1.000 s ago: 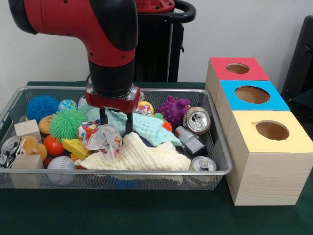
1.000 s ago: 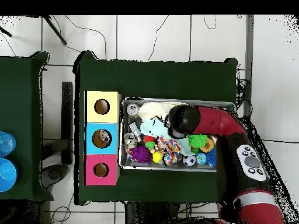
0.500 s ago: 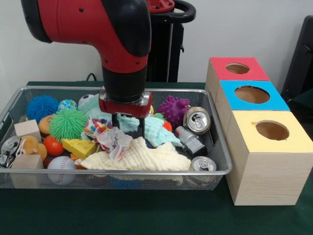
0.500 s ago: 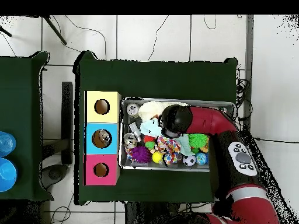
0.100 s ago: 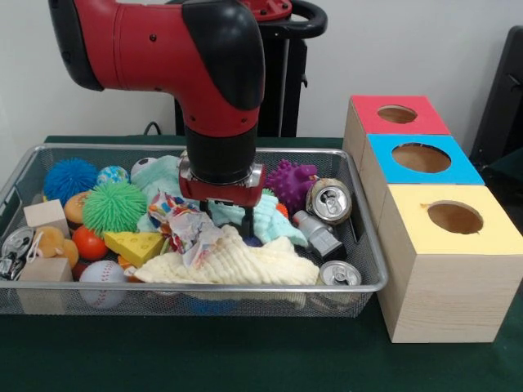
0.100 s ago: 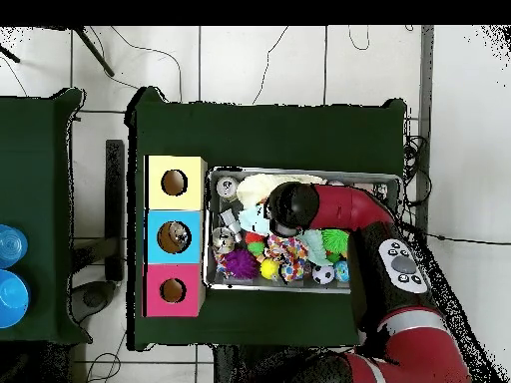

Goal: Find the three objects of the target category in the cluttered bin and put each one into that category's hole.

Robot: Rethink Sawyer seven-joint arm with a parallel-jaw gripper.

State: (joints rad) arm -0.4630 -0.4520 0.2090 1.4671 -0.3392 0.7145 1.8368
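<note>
Hovering open-jawed, the gripper [image 5: 225, 219] points straight down over the teal cloth [image 5: 265, 219].

Arm vertical, end effector [image 5: 225, 219] low, fingers apart

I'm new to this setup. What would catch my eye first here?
The big red and black arm plunging into the middle of the wire bin, which is crammed with toys, cloths and cans. Beside the bin stand three wooden boxes with round holes, topped red, blue and yellow.
</note>
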